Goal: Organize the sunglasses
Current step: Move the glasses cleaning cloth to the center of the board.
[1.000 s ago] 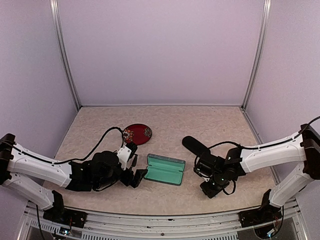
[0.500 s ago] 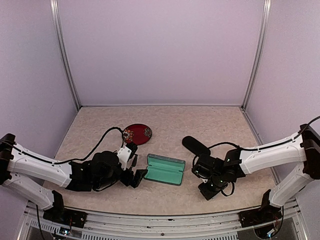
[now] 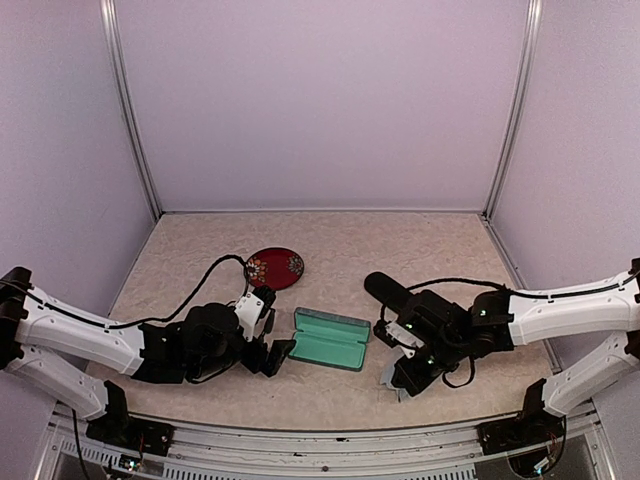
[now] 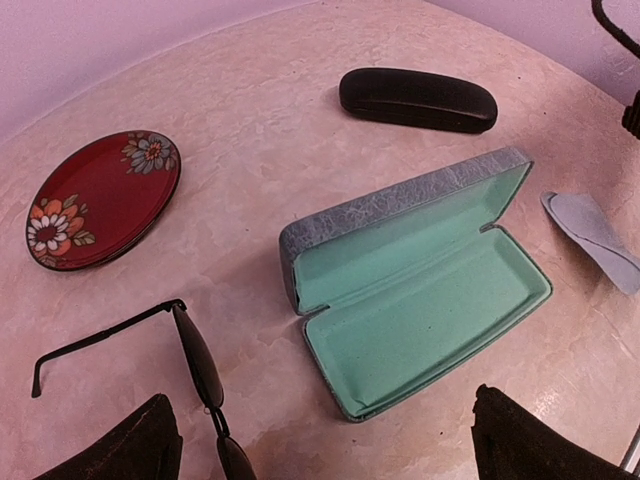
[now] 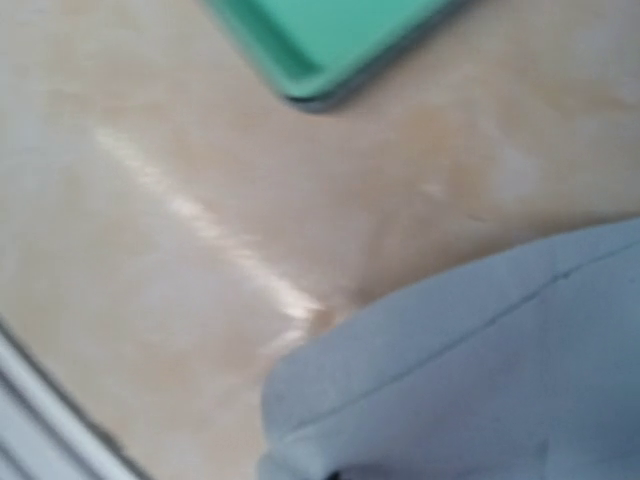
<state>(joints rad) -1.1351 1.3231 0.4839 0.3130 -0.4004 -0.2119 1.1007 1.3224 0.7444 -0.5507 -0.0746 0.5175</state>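
The sunglasses with a thin black frame [image 4: 195,365] lie folded open on the table, just inside the left finger of my left gripper [image 4: 325,440]. That gripper [image 3: 276,354] stands wide open with nothing between its fingers, to the left of the open blue-grey case [image 4: 420,310]. In the top view the arm hides part of this pair. My right gripper [image 3: 397,380] sits to the right of the case [image 3: 330,340], shut on a pale grey cloth [image 3: 386,379]. In the right wrist view the cloth [image 5: 470,370] fills the lower right, blurred.
A shut black oval case [image 3: 392,292] lies behind the right gripper. A red flowered plate [image 3: 275,267] sits at the back left. The open case shows a teal lining [image 5: 330,40]. The cloth [image 4: 590,235] shows right of the case in the left wrist view.
My right gripper has closed, turned, lifted and shifted left, and the pale cloth now shows at its tip. The left arm has not moved.
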